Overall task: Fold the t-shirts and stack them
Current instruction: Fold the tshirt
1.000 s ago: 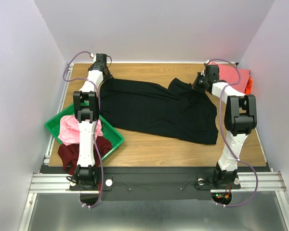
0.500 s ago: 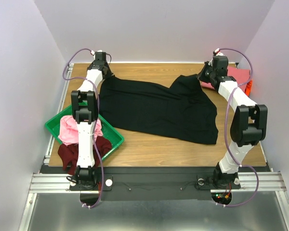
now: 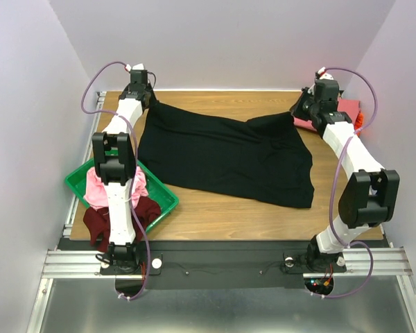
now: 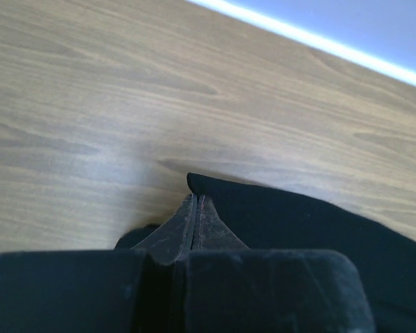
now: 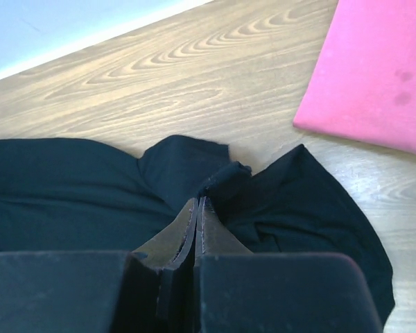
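Both arms have reached farther toward the table's [image 3: 236,215] far edge than a second ago. The right one has moved a little closer to the far right corner. The black t-shirt [image 3: 222,156] has been drawn out with them, so the hump that stood near its far right part now lies flatter and wider.

The left end effector [image 3: 151,103] sits at the table's far left corner. In the left wrist view its fingers [image 4: 184,225] are pressed together with no gap, and a corner of the black t-shirt [image 4: 312,222] is pinched at their tips above bare wood.

The right end effector [image 3: 298,113] is by the table's far right corner. Its fingers [image 5: 211,232] are likewise closed tight on a small bunched fold of the black t-shirt [image 5: 62,180].

The shirt spans the middle of the table, stretched between the two grips, with its near hem lying loose.

A coral-pink t-shirt [image 3: 347,109] lies flat in the table's far right corner, just beyond the right end effector and apart from the black cloth in the right wrist view [image 5: 374,76].

At the table's near left edge a green tray [image 3: 163,201] holds a light pink t-shirt [image 3: 97,187]. A dark maroon t-shirt [image 3: 97,223] spills over the tray's near side.
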Available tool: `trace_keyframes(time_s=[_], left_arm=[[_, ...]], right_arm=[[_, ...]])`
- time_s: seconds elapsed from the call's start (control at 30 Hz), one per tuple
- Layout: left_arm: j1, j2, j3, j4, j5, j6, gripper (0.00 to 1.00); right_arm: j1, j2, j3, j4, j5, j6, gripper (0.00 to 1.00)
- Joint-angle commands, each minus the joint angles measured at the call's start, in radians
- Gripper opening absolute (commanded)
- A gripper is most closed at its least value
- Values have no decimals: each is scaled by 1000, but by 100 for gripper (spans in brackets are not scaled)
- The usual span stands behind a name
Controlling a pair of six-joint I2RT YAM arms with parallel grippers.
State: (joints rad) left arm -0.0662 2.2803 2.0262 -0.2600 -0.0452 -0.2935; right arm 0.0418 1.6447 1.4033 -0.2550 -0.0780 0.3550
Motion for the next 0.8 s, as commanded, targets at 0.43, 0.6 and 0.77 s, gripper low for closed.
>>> trace_keyframes(time_s=[0.43,0.6,0.77], left_arm=[[-3,-237,-276,47,-97,99,0],[-3,-265,-325,18,-151,114,0],[-3,-297,-371,-12,-202,113,0]], right_arm=[[7,-212,-125,-260,110,2,0],[6,-264,-156,-319,172,16,0],[7,-286,-187,-377,210,48,0]])
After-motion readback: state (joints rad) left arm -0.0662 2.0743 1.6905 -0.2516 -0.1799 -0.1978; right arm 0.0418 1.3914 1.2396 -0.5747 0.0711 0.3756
